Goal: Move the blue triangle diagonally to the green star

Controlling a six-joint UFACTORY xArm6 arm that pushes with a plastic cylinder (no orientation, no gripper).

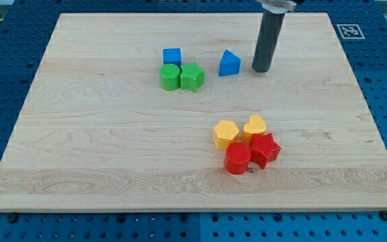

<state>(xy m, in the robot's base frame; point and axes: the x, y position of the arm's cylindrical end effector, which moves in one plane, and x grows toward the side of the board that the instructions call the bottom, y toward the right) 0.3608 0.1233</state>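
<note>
The blue triangle [230,63] lies on the wooden board in the upper middle of the view. The green star [192,77] sits to its lower left, touching a green round block [170,77] on its left. A blue cube [172,56] stands just above the green pair. My tip [261,69] rests on the board just to the right of the blue triangle, a small gap apart from it.
A cluster lies in the lower right: a yellow hexagon [225,134], a yellow heart [254,126], a red round block [237,159] and a red star [265,149]. The board [113,148] sits on a blue perforated table. A marker tag [349,30] is at the top right corner.
</note>
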